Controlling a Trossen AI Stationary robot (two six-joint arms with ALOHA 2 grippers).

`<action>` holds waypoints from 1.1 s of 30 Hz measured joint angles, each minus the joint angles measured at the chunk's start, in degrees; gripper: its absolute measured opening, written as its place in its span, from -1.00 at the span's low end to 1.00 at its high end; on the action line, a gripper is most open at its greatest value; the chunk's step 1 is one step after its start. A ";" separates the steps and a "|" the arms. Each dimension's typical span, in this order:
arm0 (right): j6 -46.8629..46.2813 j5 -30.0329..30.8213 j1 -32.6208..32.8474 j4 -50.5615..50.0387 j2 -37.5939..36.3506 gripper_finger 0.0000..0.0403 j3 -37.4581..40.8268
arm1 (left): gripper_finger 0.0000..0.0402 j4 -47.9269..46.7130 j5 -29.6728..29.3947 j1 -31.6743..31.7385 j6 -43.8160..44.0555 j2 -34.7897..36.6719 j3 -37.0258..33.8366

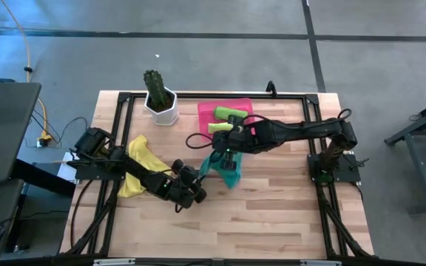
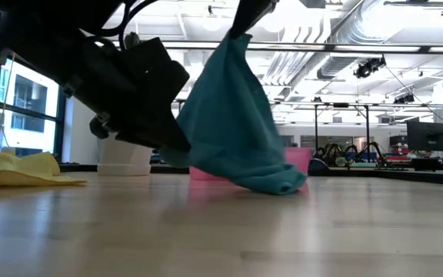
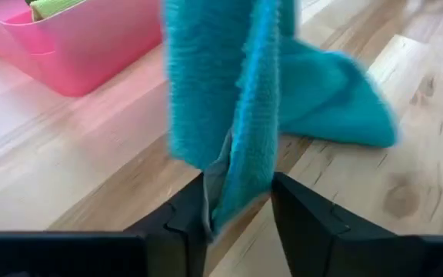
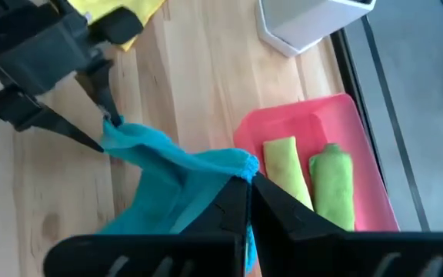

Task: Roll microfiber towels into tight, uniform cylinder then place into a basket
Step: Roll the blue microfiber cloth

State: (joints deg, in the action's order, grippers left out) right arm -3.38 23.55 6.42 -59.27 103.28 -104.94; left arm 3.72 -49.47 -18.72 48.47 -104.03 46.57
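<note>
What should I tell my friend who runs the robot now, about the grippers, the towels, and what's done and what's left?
Right gripper: shut on a corner of the teal towel, holding it up over the table's middle.
Left gripper: around the towel's hanging edge, fingers not fully shut.
Pink basket: two rolled lime green towels inside.
Yellow towel: unrolled, on the table under the left arm.
Done: two towels rolled and placed.
Left: roll and place the teal, then the yellow.

Teal towel fuzzy cloth; basket glossy pink plastic; table smooth pale wood.
</note>
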 joint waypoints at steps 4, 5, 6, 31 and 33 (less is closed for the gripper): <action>0.88 0.03 0.36 -0.41 0.00 -1.00 -0.27 | -0.64 1.32 -0.19 -0.01 -0.08 0.00 0.00; 0.87 0.01 0.36 -1.00 0.00 -1.00 -0.27 | -0.71 1.61 -0.08 -0.04 -0.27 0.00 0.00; 0.87 0.03 0.37 -1.75 0.00 -1.00 -0.27 | -0.79 2.09 0.16 -0.12 -0.72 0.00 0.00; 9.22 -21.77 -0.58 -5.87 -9.39 -1.00 -0.25 | -1.00 -17.80 13.71 -0.52 -30.43 43.85 0.04; 12.14 -24.09 -0.56 -6.24 -8.93 -1.00 -0.25 | -1.00 -18.52 22.90 -0.45 -32.27 47.10 0.07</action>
State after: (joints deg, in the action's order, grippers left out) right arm 8.77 -0.55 5.87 -65.50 94.36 -105.19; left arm -14.81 -26.57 -19.17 16.20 -56.93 46.63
